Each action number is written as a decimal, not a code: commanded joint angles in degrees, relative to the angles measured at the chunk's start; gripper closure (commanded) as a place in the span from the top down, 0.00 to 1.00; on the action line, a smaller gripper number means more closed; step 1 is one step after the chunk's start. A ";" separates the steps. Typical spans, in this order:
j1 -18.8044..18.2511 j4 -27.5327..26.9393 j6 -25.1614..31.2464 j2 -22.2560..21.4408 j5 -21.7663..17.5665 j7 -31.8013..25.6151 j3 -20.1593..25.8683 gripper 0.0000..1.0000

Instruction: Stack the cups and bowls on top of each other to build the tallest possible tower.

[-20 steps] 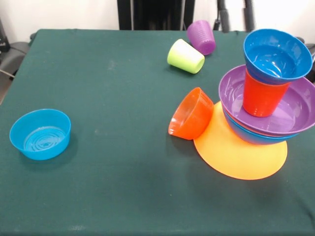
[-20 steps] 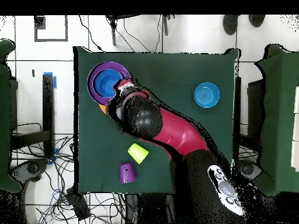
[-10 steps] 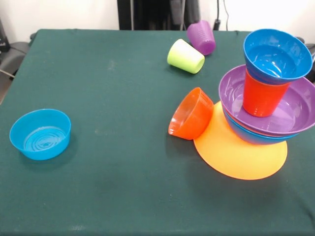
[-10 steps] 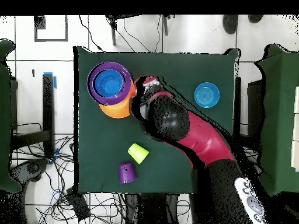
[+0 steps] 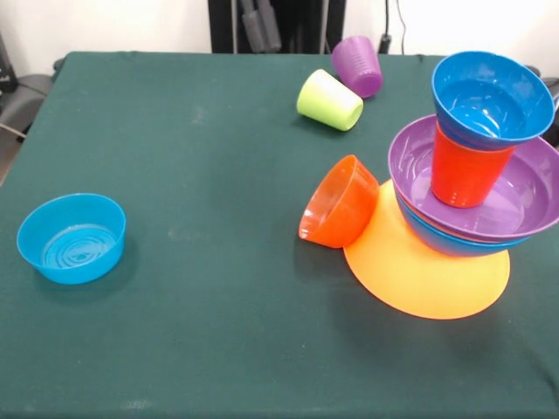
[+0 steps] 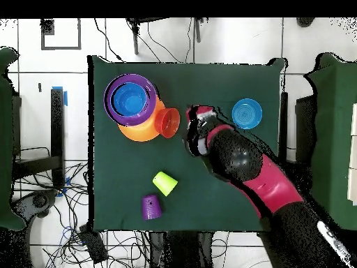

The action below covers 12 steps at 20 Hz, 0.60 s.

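**Leaning tower, loose pieces beside it**

The tower (image 5: pixel 463 183) stands at the table's right edge on the orange-yellow plate (image 5: pixel 419 271), stacked off-centre, so a nudge could topple it. The small orange bowl (image 5: pixel 339 202) lies tipped against its base. The light blue bowl (image 5: pixel 72 237) sits far left. Whether the gripper (image 6: pixel 197 129) is wide or narrow, I cannot tell.

A tower (image 5: pixel 472 175) stands at one side: an orange-yellow plate (image 5: pixel 419 279), stacked bowls topped by a purple bowl (image 5: pixel 524 205), an orange cup (image 5: pixel 463 175), a dark blue bowl (image 5: pixel 489 96). A small orange bowl (image 5: pixel 339 202) leans against it. The lime green cup (image 5: pixel 328 99) and purple cup (image 5: pixel 358 65) lie tipped; a light blue bowl (image 5: pixel 72 237) sits apart.
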 commanded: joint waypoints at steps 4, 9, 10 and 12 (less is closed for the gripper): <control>-6.44 9.97 -8.29 16.58 -11.33 0.42 15.01 1.00; -9.44 10.41 -11.67 24.58 -17.46 0.64 17.42 1.00; -9.66 10.33 -12.03 25.69 -18.55 0.77 17.49 1.00; -10.63 10.51 -12.85 29.34 -20.96 0.84 18.05 1.00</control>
